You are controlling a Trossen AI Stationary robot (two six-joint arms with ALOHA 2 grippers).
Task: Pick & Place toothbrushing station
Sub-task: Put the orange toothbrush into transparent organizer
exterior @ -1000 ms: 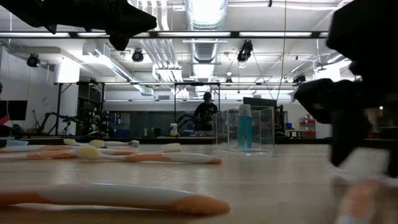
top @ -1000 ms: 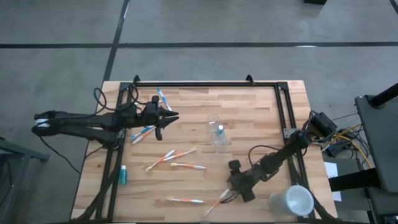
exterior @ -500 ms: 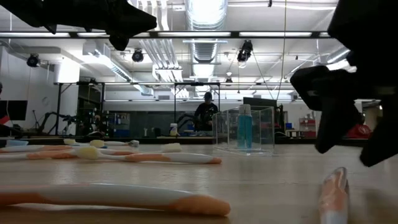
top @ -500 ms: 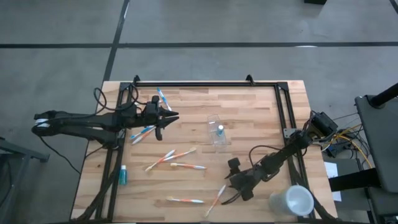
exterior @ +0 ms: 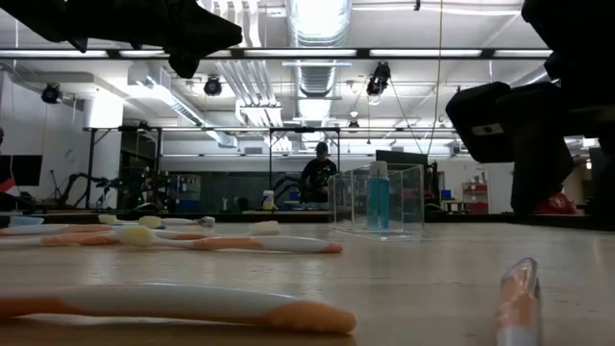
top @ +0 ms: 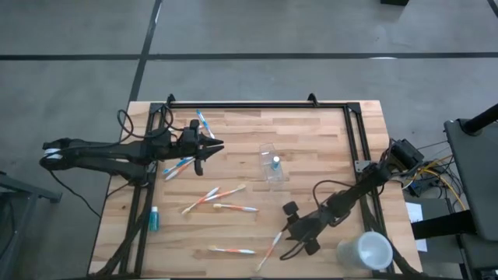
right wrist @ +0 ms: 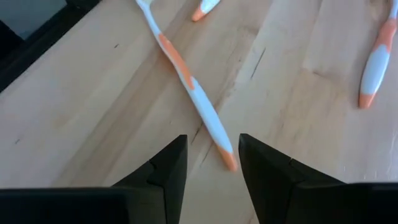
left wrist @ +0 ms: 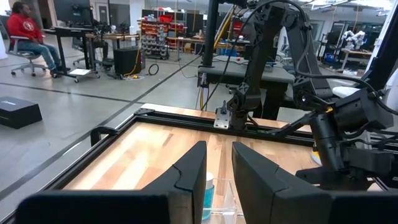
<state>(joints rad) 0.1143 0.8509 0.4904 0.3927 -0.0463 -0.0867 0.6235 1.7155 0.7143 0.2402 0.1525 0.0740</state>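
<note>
A white-and-orange toothbrush [top: 270, 250] lies flat on the wooden table near its front edge. My right gripper [right wrist: 212, 146] hovers open just above the brush's orange end [right wrist: 229, 160], slanting down, and touches nothing. Three more toothbrushes [top: 215, 196] lie mid-table, another [top: 232, 250] near the front, and others [top: 204, 124] at the back left. A small clear plastic cup [top: 271, 163] stands upright mid-table with a blue tube [exterior: 378, 197] in it. My left gripper [top: 220, 145] waits level above the table's left half, slightly open, with nothing between its fingers.
A larger white cup [top: 366, 250] stands at the front right corner, close in front of my right arm. A small blue object [top: 154, 218] lies at the front left. A black frame [top: 257, 103] runs along the table's far and side edges. Bare wood lies between the clear cup and my right gripper.
My right gripper has tipped its fingers up off the table and rolled a little about its own axis. In the low view the toothbrush it stood over now lies uncovered on the table. My left arm has kept still.
</note>
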